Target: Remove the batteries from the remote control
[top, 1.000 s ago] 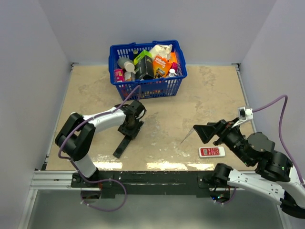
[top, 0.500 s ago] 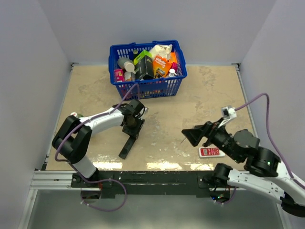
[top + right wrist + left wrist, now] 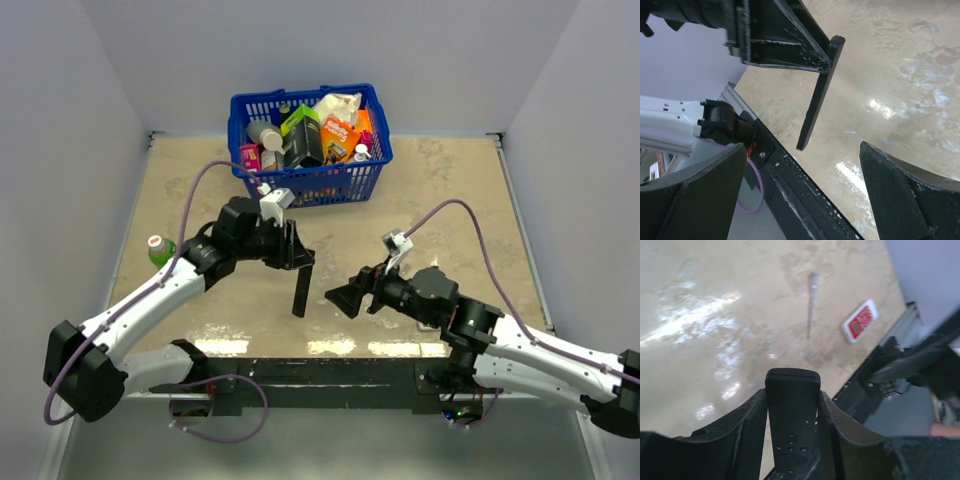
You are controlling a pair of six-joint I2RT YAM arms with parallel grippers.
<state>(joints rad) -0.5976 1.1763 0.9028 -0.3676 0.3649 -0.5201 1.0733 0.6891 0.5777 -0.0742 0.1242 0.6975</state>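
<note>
Pinched by one end in the left gripper just nearside of the basket, the black remote juts out toward the table's front edge, batteries unseen, and could slip if the wide-open right gripper knocks it.

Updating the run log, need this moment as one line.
left gripper: shut on black remote, held off table | right gripper: open, facing remote | batteries: not visible

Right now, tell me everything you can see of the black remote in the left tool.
The black remote is a long, slim, matte plastic bar with small buttons on one face. The left tool clamps one end; the rest juts out toward the table's front edge, its tip well clear of the tabletop.
</note>
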